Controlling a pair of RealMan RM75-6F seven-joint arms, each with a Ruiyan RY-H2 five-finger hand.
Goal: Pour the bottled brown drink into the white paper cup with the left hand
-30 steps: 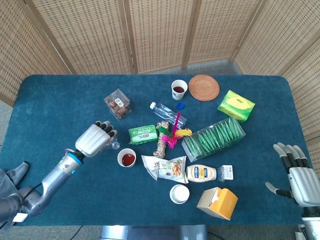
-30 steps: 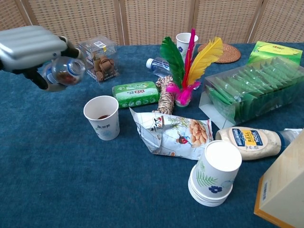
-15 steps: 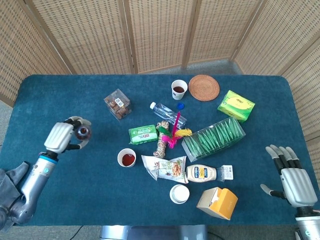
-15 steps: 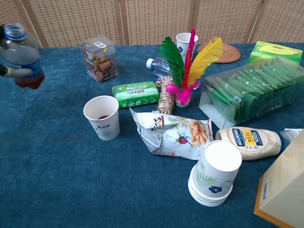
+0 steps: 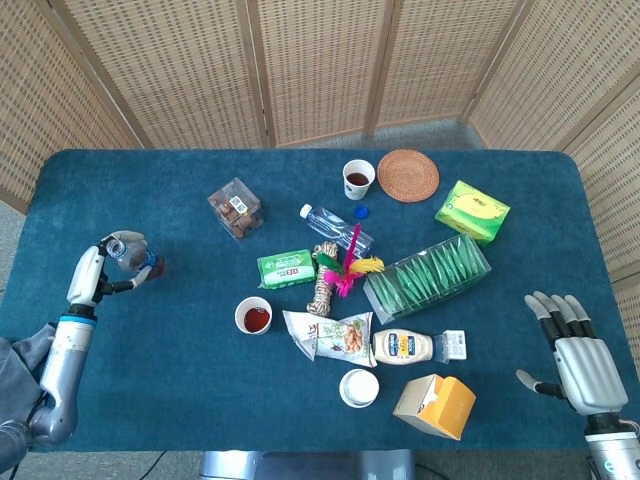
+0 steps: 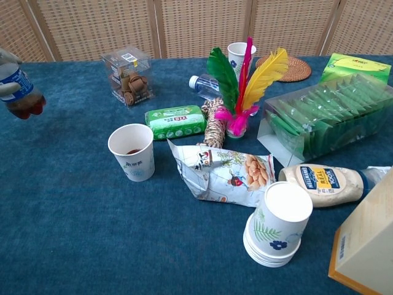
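We see that the left hand (image 5: 88,275) has swung well away from the white paper cup (image 5: 253,315) over the last second: a moment ago it hung just beside the cup with the bottle (image 5: 133,258) tipped toward it, and now it sits out near the left edge of the table (image 5: 150,400), the bottle carried along and brought back close to upright. In the chest view only the lower part of the bottle shows at the far left border, a little brown drink (image 6: 26,108) pooled in its base, so most of the contents look to be gone. The hand keeps its grip around the bottle's body. The cup stands where it was, left of the snack bag (image 5: 335,335), with dark liquid visible inside it from above. We judge the pouring itself finished, and what remains is to set the bottle down on the cloth. The right hand (image 5: 580,355) hangs idle at the right edge of the table, fingers spread and holding nothing; it has drifted slightly lower in the head view.
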